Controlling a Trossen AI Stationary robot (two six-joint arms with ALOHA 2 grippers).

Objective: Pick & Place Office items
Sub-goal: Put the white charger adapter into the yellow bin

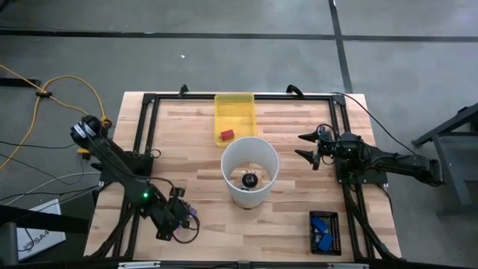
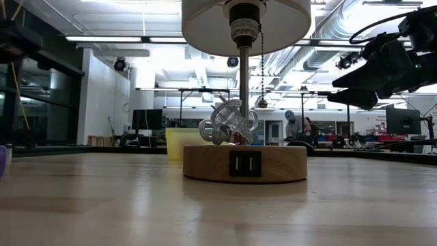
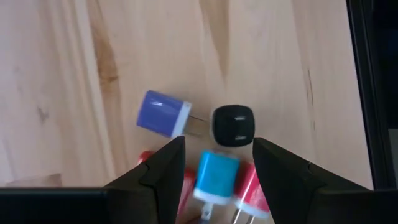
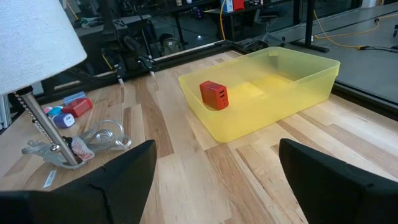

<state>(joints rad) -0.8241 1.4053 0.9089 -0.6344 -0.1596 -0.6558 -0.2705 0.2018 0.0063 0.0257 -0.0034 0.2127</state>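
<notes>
Below your left gripper's (image 3: 214,163) part-open fingers, a small light-blue blocky plug piece (image 3: 215,176) is sitting, and it isn't being pinched. Just beyond it, a purple block with a white end (image 3: 164,114) and a black cube (image 3: 233,125) are lying on the wooden table (image 3: 74,74). Your right gripper (image 4: 214,186) is hanging wide open and empty near the yellow translucent tray (image 4: 292,81), where a red block (image 4: 214,95) is resting.
</notes>
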